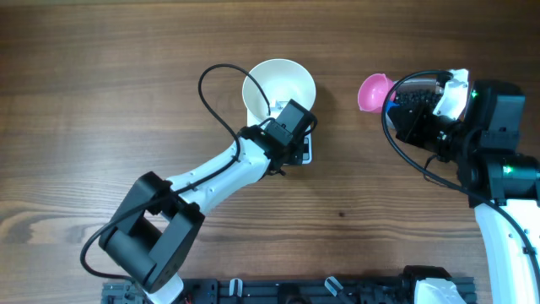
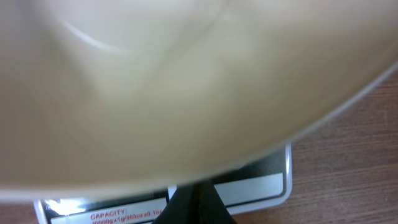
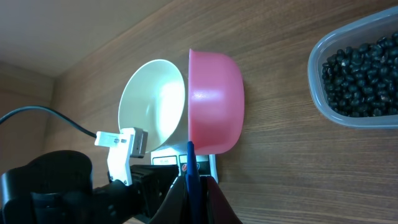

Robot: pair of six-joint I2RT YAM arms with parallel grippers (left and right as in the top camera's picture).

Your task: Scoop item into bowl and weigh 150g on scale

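Overhead: my left arm [image 1: 211,173] reaches from 7 o'clock to the bowl [image 1: 278,80] on the scale [image 1: 306,154]; left pincer [image 1: 287,118] together at its 5 o'clock rim.
Left wrist: bowl fills view; hold on rim: cannot tell.
Right wrist: right pincer [image 3: 194,186] clamped on pink scoop [image 3: 214,99] handle; beans [image 3: 360,71] in clear container [image 3: 314,74], 2 o'clock.
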